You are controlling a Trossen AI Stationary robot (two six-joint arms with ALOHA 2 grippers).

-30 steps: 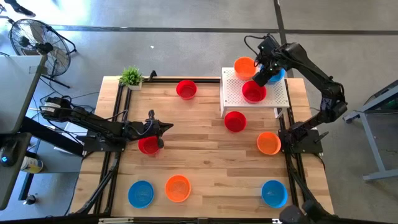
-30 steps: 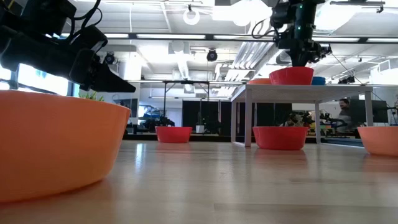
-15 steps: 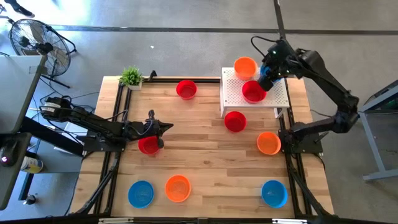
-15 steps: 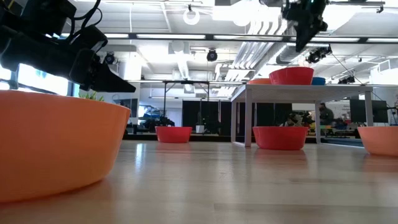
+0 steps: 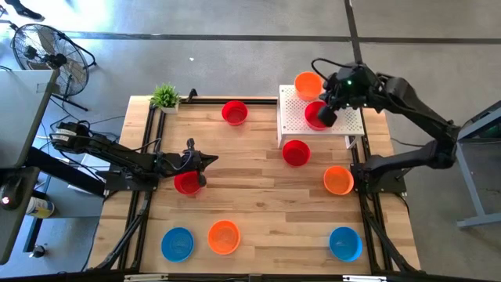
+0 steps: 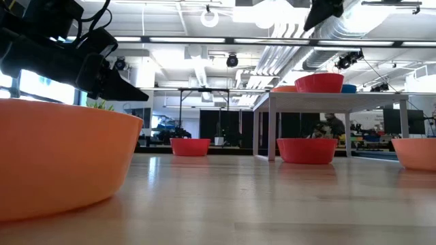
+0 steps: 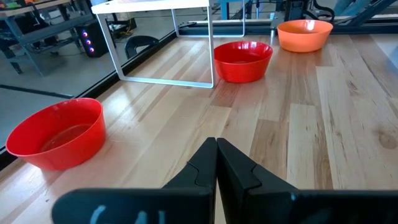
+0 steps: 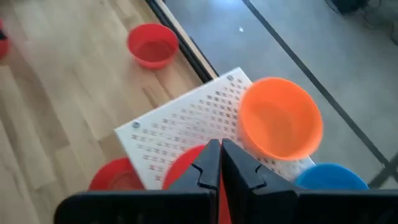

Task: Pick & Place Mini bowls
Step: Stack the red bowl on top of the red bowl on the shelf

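Note:
Several mini bowls, red, orange and blue, are spread over the wooden table. A red bowl (image 5: 315, 112) and an orange one (image 5: 308, 82) sit on the white perforated stand (image 5: 348, 121); a blue bowl (image 8: 329, 177) sits on it behind them. My right gripper (image 5: 326, 117) hovers high above the red bowl on the stand, shut and empty, pointing slantwise down (image 8: 219, 155). My left gripper (image 5: 210, 159) waits at the table's left, shut (image 7: 216, 149), beside a red bowl (image 5: 186, 182) that rests on the table.
More bowls rest on the table: red (image 5: 234, 112), red (image 5: 296, 152) in front of the stand, orange (image 5: 338, 179), blue (image 5: 344, 243), orange (image 5: 224, 236), blue (image 5: 177, 244). A small green plant (image 5: 165, 96) stands at the far left corner.
My right gripper has risen from the blue bowl on the stand, swung a little toward the table's near edge, tipped and shut its fingers with nothing between them. The blue bowl stays on the stand.

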